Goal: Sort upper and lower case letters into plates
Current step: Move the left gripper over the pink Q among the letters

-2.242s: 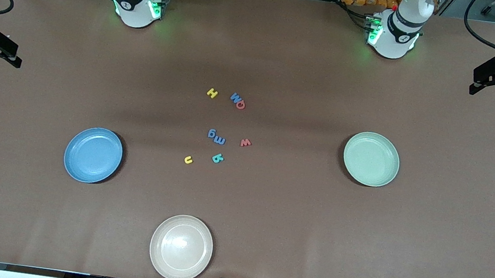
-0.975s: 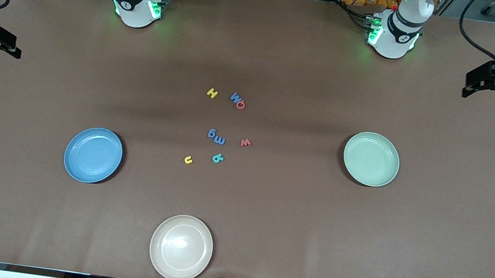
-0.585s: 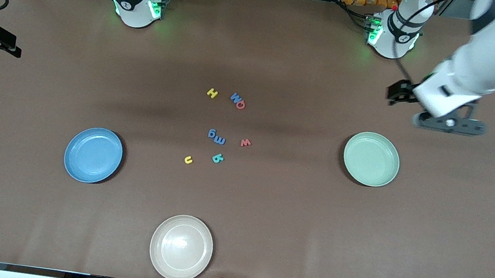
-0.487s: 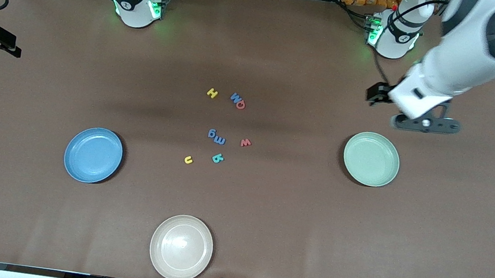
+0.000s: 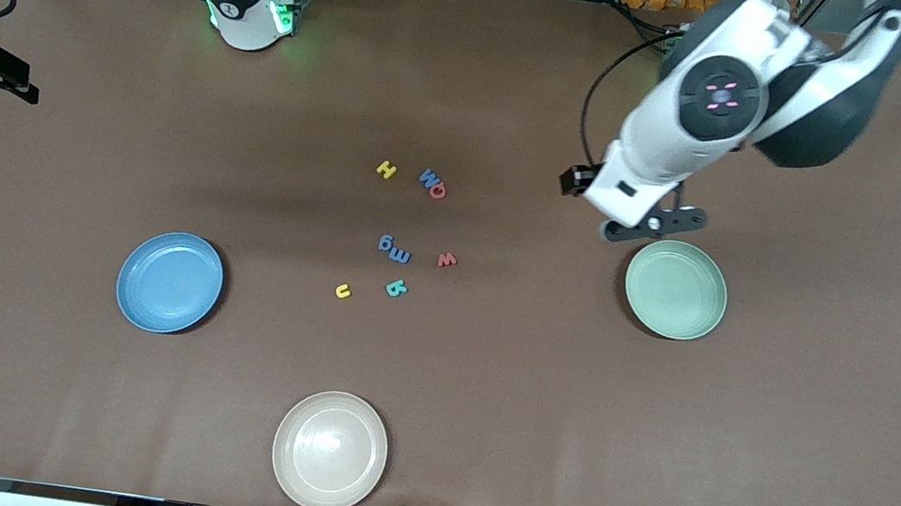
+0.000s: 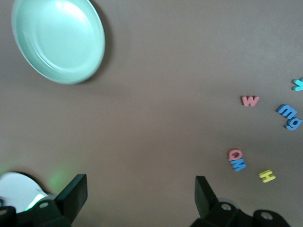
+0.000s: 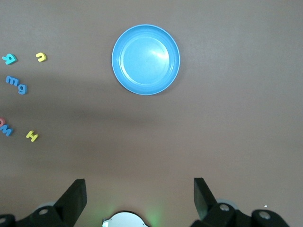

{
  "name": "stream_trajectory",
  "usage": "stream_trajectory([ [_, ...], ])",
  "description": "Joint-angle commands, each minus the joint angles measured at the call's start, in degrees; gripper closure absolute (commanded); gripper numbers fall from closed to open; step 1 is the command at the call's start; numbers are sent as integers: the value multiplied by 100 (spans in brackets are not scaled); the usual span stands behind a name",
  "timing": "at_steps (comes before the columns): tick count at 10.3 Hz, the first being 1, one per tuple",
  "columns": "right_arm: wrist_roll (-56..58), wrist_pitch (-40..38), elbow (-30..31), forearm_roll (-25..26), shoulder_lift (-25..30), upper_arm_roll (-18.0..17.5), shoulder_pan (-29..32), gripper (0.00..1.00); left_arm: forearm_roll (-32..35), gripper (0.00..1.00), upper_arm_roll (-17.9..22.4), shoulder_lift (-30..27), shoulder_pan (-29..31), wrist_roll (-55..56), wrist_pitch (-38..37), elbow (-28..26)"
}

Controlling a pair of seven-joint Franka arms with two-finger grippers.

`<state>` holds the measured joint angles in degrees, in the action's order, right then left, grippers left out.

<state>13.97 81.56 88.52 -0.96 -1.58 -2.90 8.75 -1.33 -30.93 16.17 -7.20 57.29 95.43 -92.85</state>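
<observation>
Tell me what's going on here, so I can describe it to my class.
Two robot arms are set up to sort toy letters into plates, and no letter has been picked up yet. The letters lie in a loose cluster mid-table. The blue plate, the mint green plate and a cream plate hold nothing. The left hand is open and empty, over bare table between the green plate and the letters. The right hand, also open, waits at its own end of the table.

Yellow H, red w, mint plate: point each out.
yellow H (image 5: 387,169), front view, middle of the letter.
red w (image 5: 447,259), front view, middle of the letter.
mint plate (image 5: 634,303), front view, bare rim toward the letters.
</observation>
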Motion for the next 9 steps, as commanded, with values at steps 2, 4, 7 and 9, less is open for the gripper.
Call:
stream_trajectory([
  [2, 97, 62, 131, 70, 61, -70, 91, 0, 333, 0, 16, 781, -799, 1684, 624, 171],
  [4, 132, 53, 131, 70, 61, -70, 109, 0, 431, 0, 34, 1037, -1098, 2275, 1003, 171],
  [7, 132, 53, 148, 70, 61, -70, 109, 0, 623, 0, 78, 1458, -1598, 4003, 1625, 171],
  [9, 132, 53, 148, 70, 61, -70, 109, 0, 1465, 0, 78, 1906, -1924, 5339, 2135, 171],
])
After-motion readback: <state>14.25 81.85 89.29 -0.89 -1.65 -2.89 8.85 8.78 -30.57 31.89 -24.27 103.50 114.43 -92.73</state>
